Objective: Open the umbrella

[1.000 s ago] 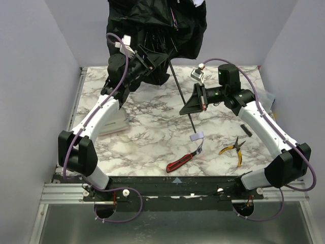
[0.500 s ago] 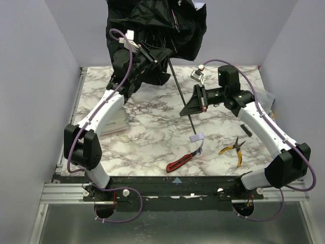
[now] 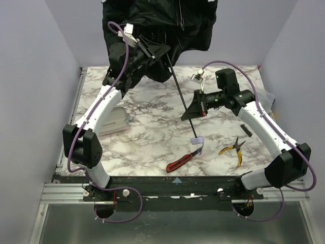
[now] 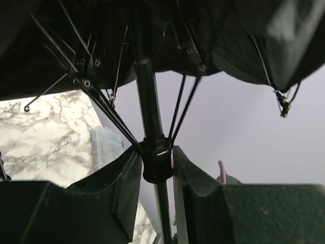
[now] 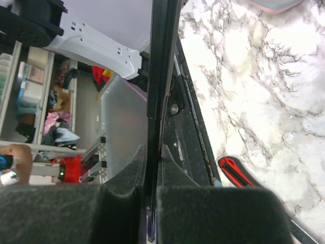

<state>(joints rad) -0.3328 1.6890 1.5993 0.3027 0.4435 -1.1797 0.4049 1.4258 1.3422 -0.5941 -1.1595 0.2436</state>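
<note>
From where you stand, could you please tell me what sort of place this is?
Most likely a robotics lab test cell: a marble-patterned table boxed in by plain lavender walls, two arms bolted to an aluminium rail at its near edge, and pliers and a utility knife lying about.

Marble table (image 3: pixel 152 133), red utility knife (image 3: pixel 180 162), yellow pliers (image 3: pixel 231 149), pale box (image 3: pixel 114 123)

Marble table (image 3: pixel 152 133): red knife (image 3: pixel 180 162) near the front edge, yellow pliers (image 3: pixel 232 150) right of it, small black strip (image 3: pixel 246 129) just beyond, pale box (image 3: pixel 115 122) at left.
</note>
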